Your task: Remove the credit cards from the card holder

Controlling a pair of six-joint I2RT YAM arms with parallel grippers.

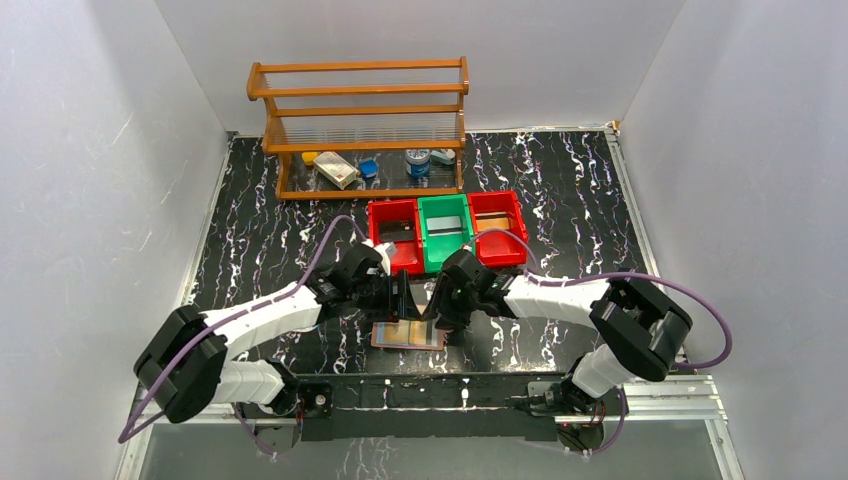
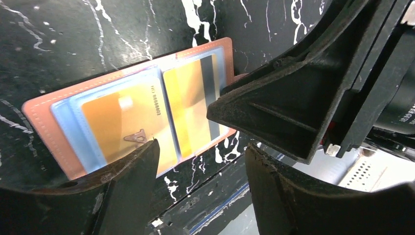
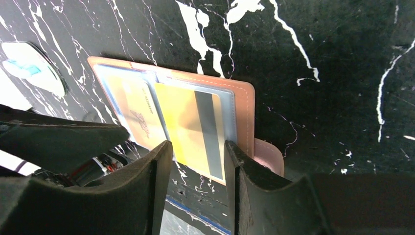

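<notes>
The card holder (image 1: 408, 335) lies open and flat near the table's front edge, its salmon-pink leather (image 2: 49, 110) framing pale bluish clear pockets. An orange credit card (image 2: 122, 117) sits in its left pocket. A yellow one with a grey stripe (image 3: 188, 122) sits in the right pocket, beside the snap tab (image 3: 269, 154). My left gripper (image 2: 201, 149) is open, one fingertip over the orange card's near corner. My right gripper (image 3: 198, 147) is open, its fingers standing either side of the striped card's near edge. Neither holds anything.
Three bins stand just behind the arms: red (image 1: 395, 235), green (image 1: 445, 232) and red (image 1: 497, 228). A wooden rack (image 1: 360, 130) with small items is at the back. The table's front edge and metal rail (image 1: 430, 385) run right beside the card holder.
</notes>
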